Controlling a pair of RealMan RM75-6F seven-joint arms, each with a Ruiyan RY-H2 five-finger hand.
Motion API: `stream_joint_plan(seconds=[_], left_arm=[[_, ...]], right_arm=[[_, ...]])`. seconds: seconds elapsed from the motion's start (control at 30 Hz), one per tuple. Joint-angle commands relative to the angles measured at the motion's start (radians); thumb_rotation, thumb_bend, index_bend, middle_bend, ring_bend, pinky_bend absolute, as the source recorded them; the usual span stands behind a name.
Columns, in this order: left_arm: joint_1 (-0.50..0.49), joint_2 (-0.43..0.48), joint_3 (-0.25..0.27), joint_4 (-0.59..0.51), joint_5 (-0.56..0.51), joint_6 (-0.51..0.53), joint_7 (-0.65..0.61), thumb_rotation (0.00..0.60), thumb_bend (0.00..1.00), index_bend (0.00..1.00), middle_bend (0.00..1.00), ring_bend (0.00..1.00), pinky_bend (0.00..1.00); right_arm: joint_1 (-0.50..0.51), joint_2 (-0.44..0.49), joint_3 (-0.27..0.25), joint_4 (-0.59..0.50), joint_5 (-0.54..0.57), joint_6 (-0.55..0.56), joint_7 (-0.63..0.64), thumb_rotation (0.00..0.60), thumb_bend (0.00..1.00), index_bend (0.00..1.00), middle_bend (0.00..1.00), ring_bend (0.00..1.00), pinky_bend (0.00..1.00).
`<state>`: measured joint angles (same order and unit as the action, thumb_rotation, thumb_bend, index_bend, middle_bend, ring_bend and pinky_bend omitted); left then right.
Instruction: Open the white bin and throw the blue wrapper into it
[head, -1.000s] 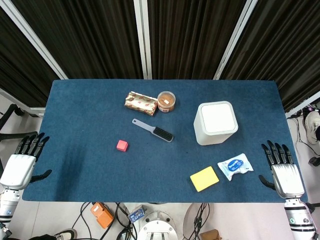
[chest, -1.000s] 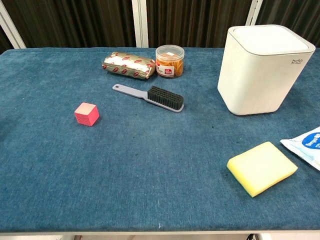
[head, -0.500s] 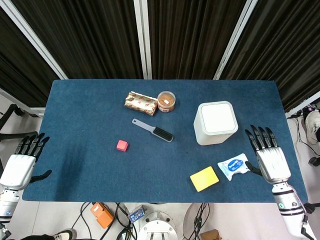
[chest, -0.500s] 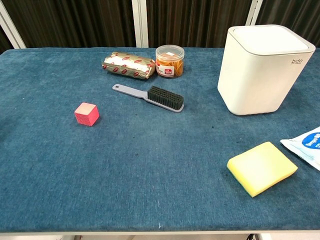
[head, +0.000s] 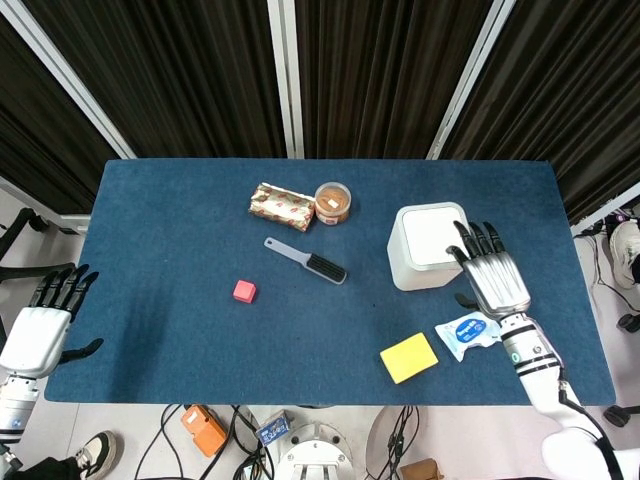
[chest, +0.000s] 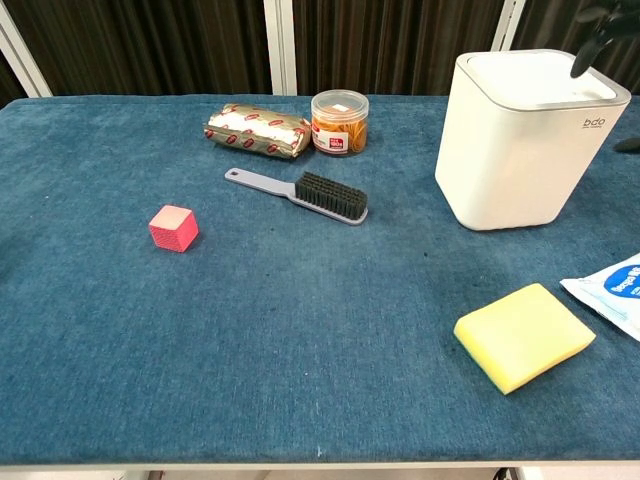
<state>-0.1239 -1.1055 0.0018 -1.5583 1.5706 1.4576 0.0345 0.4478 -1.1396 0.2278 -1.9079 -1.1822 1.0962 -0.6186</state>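
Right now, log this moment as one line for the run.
stage: reaching for bin | lid: closed | right robot hand: open, over bin | left robot hand: open, off table | wrapper: on table

On the blue cloth-covered desk (head: 180, 230) before me lay a gold foil-wrapped packet (head: 282, 206) just beside a clear round jar with an orange label (head: 333, 202). Nearer lay a grey plastic brush with black bristles (head: 306, 260), a small pink cube (head: 245, 291) and a yellow rectangular sponge (head: 409, 357).

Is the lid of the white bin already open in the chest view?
No, the white bin has its flat lid down, level with its rim, and the blue wrapper lies on the table beside it.
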Motion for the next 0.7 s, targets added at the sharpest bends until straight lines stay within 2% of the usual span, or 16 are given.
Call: stream_joint_plan(seconds=[0.03, 0.3, 0.33, 0.43, 0.5, 0.6, 0.7], left_arm=[[0.000, 0.000, 0.001, 0.000, 0.001, 0.001, 0.000, 0.600, 0.09, 0.00, 0.00, 0.00, 0.00], [0.003, 0.000, 0.002, 0.000, 0.003, 0.007, 0.000, 0.600, 0.09, 0.00, 0.00, 0.00, 0.00], [0.004, 0.000, 0.002, 0.000, 0.004, 0.009, -0.001, 0.600, 0.09, 0.00, 0.00, 0.00, 0.00], [0.005, 0.000, 0.002, 0.000, 0.006, 0.013, -0.004, 0.600, 0.09, 0.00, 0.00, 0.00, 0.00], [0.004, 0.000, 0.002, 0.001, 0.007, 0.012, -0.005, 0.600, 0.09, 0.00, 0.00, 0.00, 0.00], [0.002, -0.001, 0.002, 0.001, 0.007, 0.008, -0.003, 0.600, 0.09, 0.00, 0.00, 0.00, 0.00], [0.001, -0.003, 0.004, 0.000, 0.008, 0.004, 0.003, 0.600, 0.09, 0.00, 0.00, 0.00, 0.00]], right_arm=[[0.016, -0.012, -0.014, 0.019, 0.024, -0.022, 0.007, 0.600, 0.34, 0.36, 0.00, 0.00, 0.00], [0.026, -0.015, -0.046, 0.038, 0.015, -0.017, 0.049, 0.600, 0.34, 0.38, 0.00, 0.00, 0.00], [0.018, -0.012, -0.046, 0.034, -0.007, 0.002, 0.069, 0.600, 0.34, 0.34, 0.00, 0.00, 0.00], [-0.028, 0.005, -0.058, 0.024, -0.141, 0.111, 0.146, 0.600, 0.34, 0.11, 0.00, 0.00, 0.00], [-0.061, 0.018, -0.076, 0.026, -0.227, 0.182, 0.182, 0.600, 0.34, 0.01, 0.00, 0.00, 0.00], [-0.120, 0.042, -0.115, 0.037, -0.337, 0.285, 0.222, 0.600, 0.34, 0.00, 0.00, 0.00, 0.00], [-0.168, 0.065, -0.171, 0.055, -0.408, 0.328, 0.266, 0.600, 0.34, 0.00, 0.00, 0.00, 0.00]])
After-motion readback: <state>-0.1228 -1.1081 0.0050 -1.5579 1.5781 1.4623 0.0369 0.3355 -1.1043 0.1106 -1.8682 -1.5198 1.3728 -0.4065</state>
